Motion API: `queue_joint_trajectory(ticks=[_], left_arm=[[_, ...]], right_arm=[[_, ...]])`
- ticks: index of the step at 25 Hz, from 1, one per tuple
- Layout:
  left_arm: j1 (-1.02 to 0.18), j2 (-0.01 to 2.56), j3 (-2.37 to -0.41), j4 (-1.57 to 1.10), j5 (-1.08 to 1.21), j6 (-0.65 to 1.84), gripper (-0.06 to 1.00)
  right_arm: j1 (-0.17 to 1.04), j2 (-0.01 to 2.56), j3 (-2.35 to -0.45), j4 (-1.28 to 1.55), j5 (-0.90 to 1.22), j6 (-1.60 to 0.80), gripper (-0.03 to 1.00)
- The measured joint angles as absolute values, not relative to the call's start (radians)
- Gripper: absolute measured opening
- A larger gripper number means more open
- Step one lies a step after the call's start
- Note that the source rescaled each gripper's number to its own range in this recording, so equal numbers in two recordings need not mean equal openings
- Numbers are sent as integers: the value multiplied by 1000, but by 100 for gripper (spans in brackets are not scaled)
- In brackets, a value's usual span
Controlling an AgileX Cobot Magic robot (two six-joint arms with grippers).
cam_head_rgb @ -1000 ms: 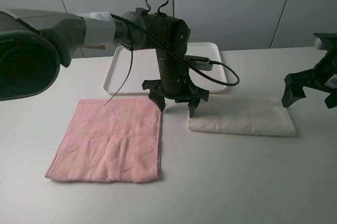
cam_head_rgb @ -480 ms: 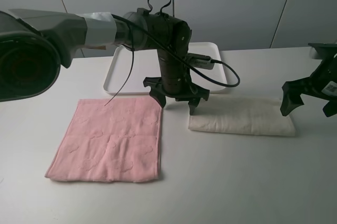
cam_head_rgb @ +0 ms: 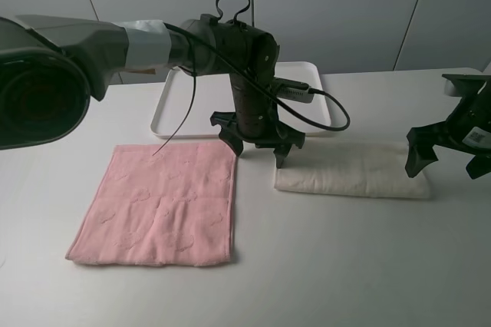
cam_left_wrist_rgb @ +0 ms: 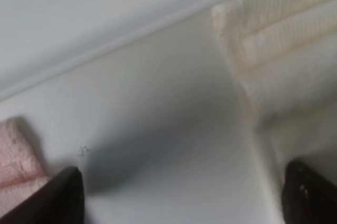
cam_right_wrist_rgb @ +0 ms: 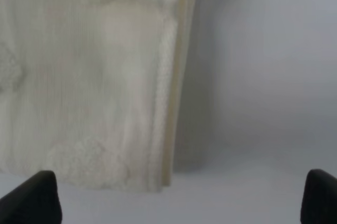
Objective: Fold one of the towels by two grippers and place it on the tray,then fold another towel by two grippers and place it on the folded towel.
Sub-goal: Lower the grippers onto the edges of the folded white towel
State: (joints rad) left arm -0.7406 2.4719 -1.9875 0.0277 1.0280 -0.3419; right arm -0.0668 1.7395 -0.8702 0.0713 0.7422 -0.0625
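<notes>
A pink towel [cam_head_rgb: 153, 204] lies flat and unfolded at the front left. A cream towel [cam_head_rgb: 353, 172] lies folded into a long strip at the right; it also shows in the left wrist view [cam_left_wrist_rgb: 274, 50] and the right wrist view [cam_right_wrist_rgb: 89, 77]. A white tray [cam_head_rgb: 170, 104] stands behind, partly hidden by the left arm. My left gripper [cam_head_rgb: 257, 150] is open and empty, just above the table between the pink towel's corner [cam_left_wrist_rgb: 16, 155] and the cream towel's left end. My right gripper [cam_head_rgb: 445, 164] is open and empty, straddling the cream towel's right end from above.
The table [cam_head_rgb: 345, 265] is white and bare in front of the towels. A black cable [cam_head_rgb: 330, 112] loops from the left arm over the tray's right side. A grey wall stands behind the table.
My right gripper has moved down and to the left, towards the cream towel's right end. My left gripper has barely moved. Both towels lie as before.
</notes>
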Motion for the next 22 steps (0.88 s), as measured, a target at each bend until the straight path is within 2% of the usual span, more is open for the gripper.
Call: queue_joint_trajectory(ticks=[13, 22], left_arm=[[-741, 2482, -2002, 39, 1040, -334, 97], [-741, 2498, -2049, 39, 1076, -312, 97]], right_arm=[[-67, 1757, -875, 10, 713, -15, 98], [-67, 1843, -954, -8, 736, 0, 98]])
